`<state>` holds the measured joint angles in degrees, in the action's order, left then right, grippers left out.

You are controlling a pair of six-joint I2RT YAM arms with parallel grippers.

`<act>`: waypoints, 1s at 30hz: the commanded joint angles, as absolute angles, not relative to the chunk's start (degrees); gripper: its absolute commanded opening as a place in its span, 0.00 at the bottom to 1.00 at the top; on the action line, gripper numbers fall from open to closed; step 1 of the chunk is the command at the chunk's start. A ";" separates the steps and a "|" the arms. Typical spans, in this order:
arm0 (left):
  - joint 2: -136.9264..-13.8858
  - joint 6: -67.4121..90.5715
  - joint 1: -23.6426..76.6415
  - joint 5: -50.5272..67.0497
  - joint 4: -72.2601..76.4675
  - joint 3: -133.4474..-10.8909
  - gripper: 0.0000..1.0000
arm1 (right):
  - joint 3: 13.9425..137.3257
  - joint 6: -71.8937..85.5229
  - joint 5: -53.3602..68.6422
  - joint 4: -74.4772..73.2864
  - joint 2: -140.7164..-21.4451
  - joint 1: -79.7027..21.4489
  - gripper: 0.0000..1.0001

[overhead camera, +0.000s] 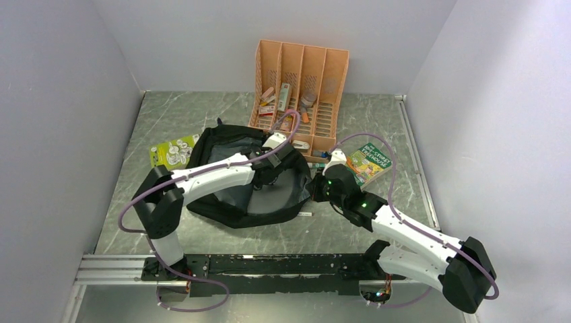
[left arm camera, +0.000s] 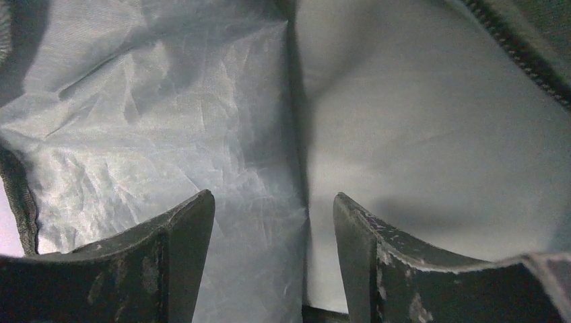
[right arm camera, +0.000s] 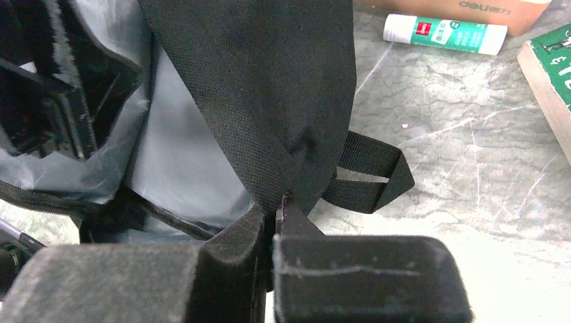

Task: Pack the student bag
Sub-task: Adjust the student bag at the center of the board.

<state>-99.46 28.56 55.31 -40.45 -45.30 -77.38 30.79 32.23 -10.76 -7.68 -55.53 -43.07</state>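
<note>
The student bag point(overhead camera: 229, 202), a large black backpack, lies open in the middle of the table. My left arm reaches into it from the left. In the left wrist view my left gripper point(left arm camera: 273, 196) is inside the bag, open, with only the grey lining point(left arm camera: 168, 121) showing between and beyond its fingers. My right gripper point(right arm camera: 276, 207) is at the bag's right edge point(overhead camera: 316, 188), shut on a fold of its black fabric point(right arm camera: 269, 87), just beside a black strap loop point(right arm camera: 370, 178). Where the flap is lifted, grey lining shows.
An orange slotted file organiser point(overhead camera: 299, 94) with several small items stands at the back. A green book point(overhead camera: 367, 165) lies right of the bag, with a glue stick point(right arm camera: 444, 32) near it. A green-and-white booklet point(overhead camera: 174, 151) lies to the bag's left. Walls close in on three sides.
</note>
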 commanded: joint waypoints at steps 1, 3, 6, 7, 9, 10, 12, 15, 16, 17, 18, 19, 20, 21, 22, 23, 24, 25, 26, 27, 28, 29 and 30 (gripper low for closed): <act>-101.84 30.33 55.68 -46.59 -45.65 -77.85 0.69 | 30.45 32.40 -12.45 -7.47 -54.08 -42.80 0.00; -103.26 30.41 55.64 -48.99 -46.37 -78.41 0.69 | 30.36 32.43 -12.47 -7.54 -53.94 -42.80 0.00; -105.75 30.70 55.63 -51.79 -47.55 -79.45 0.70 | 30.30 32.43 -12.46 -7.69 -53.88 -42.87 0.00; -106.38 30.71 55.63 -52.36 -47.67 -79.65 0.70 | 30.32 32.37 -12.54 -7.79 -53.80 -42.83 0.00; -107.66 30.73 55.64 -53.53 -47.79 -80.00 0.71 | 30.31 32.33 -12.69 -8.04 -53.68 -42.84 0.00; -108.19 30.86 55.68 -54.01 -47.93 -80.15 0.71 | 30.23 32.31 -12.76 -8.12 -53.49 -42.83 0.00; -108.97 31.02 55.65 -54.32 -47.89 -80.36 0.71 | 30.21 32.34 -12.94 -8.30 -53.28 -42.80 0.00; -109.65 30.87 55.64 -53.77 -46.91 -80.52 0.72 | 30.22 32.17 -13.12 -8.51 -53.13 -42.81 0.00; -109.87 30.71 55.63 -53.75 -46.59 -80.59 0.72 | 30.20 32.18 -13.16 -8.61 -53.09 -42.80 0.00; -110.19 30.56 55.63 -53.97 -46.48 -80.70 0.72 | 30.23 32.21 -13.17 -8.66 -53.09 -42.80 0.00; -110.59 30.58 55.63 -54.35 -46.65 -80.87 0.73 | 30.16 32.17 -13.14 -8.70 -53.01 -42.82 0.00; -111.10 30.66 55.63 -54.85 -46.91 -81.08 0.73 | 30.15 32.25 -13.13 -8.70 -52.93 -42.81 0.00; -111.57 30.67 55.63 -55.23 -47.12 -81.26 0.73 | 30.07 32.27 -13.18 -8.77 -52.85 -42.80 0.00; -112.02 30.63 55.63 -55.68 -47.25 -81.41 0.73 | 30.06 32.32 -13.21 -8.79 -52.76 -42.85 0.00; -112.47 30.70 55.63 -56.14 -47.49 -81.47 0.72 | 30.06 32.26 -13.29 -8.91 -52.66 -42.85 0.00; -112.80 30.82 55.63 -56.51 -47.61 -81.47 0.71 | 30.05 32.34 -13.35 -9.00 -52.57 -42.84 0.00; -113.22 30.89 55.65 -56.85 -47.86 -81.49 0.68 | 30.06 32.24 -13.44 -9.13 -52.48 -42.85 0.00; -113.40 30.93 55.60 -57.31 -48.15 -81.40 0.66 | 30.12 32.18 -13.48 -9.31 -52.41 -42.85 0.00; -113.58 31.06 55.58 -57.72 -48.47 -81.39 0.62 | 30.12 32.21 -13.64 -9.39 -52.34 -42.81 0.00; -113.68 31.15 55.55 -58.07 -48.95 -81.31 0.58 | 30.09 32.17 -13.75 -9.50 -52.30 -42.85 0.00; -113.65 31.38 55.55 -58.49 -49.34 -81.30 0.55 | 30.06 32.21 -13.75 -9.47 -52.30 -42.81 0.00; -113.49 31.43 55.57 -58.97 -49.65 -81.20 0.51 | 30.02 32.17 -13.81 -9.39 -52.34 -42.80 0.00; -113.14 31.42 55.55 -59.12 -49.73 -81.07 0.48 | 29.98 32.21 -13.75 -9.20 -52.42 -42.81 0.00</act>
<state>-113.01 30.44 55.35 -55.33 -47.62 -80.09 30.41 32.25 -11.66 -8.73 -53.49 -43.07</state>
